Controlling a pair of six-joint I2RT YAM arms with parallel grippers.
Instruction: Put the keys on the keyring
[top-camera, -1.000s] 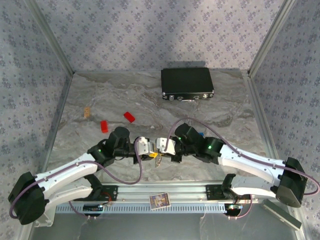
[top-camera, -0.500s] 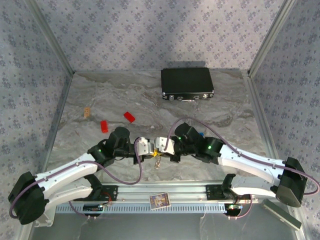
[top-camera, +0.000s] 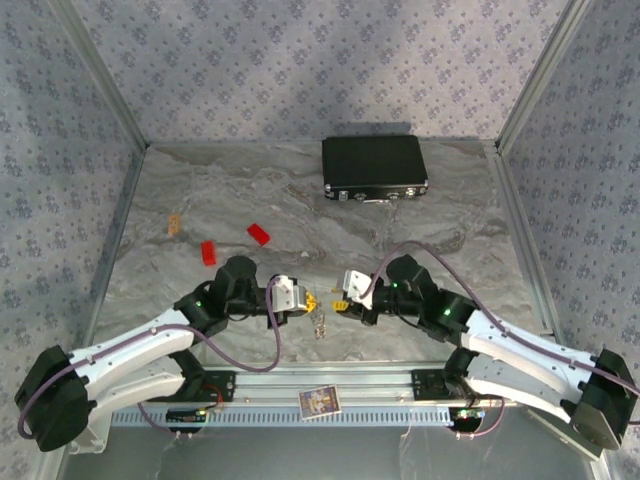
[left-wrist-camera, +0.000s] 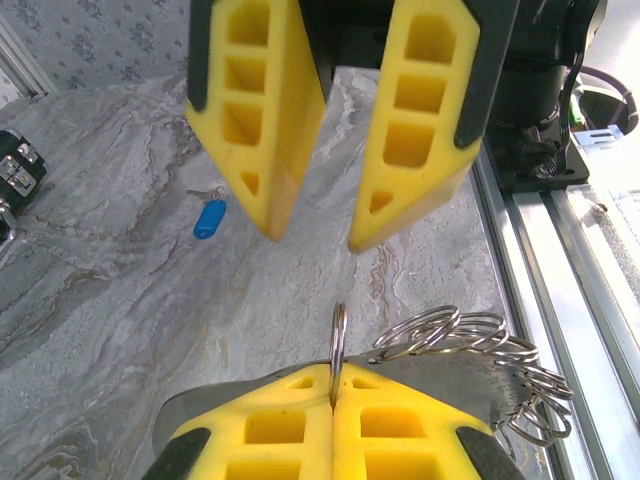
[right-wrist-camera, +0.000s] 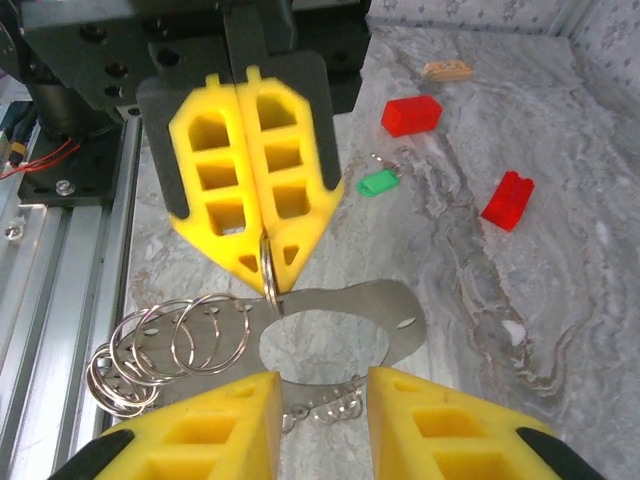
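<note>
The keyring (right-wrist-camera: 345, 315) is a silvery oval loop of flat metal that carries several split rings (right-wrist-camera: 170, 345). It hangs well above the table between the two grippers (top-camera: 320, 322). My left gripper (left-wrist-camera: 333, 375) is shut on one upright split ring (left-wrist-camera: 337, 335) of it, also in the top view (top-camera: 303, 298). My right gripper (right-wrist-camera: 320, 390) stands open just short of the loop, touching nothing (top-camera: 340, 300). A green key (right-wrist-camera: 378, 183) lies on the table beyond the left gripper. A blue key (left-wrist-camera: 208, 217) lies flat behind the right gripper.
A black case (top-camera: 375, 167) sits at the back of the table. Two red blocks (top-camera: 259, 234) (top-camera: 208, 252) and a tan block (top-camera: 175, 224) lie at the left. The metal rail (top-camera: 320, 385) runs along the near edge, below the grippers.
My right gripper has opened, let go of the keyring and drawn back to the right. The left gripper has closed on its split ring, which now carries the keyring alone.
</note>
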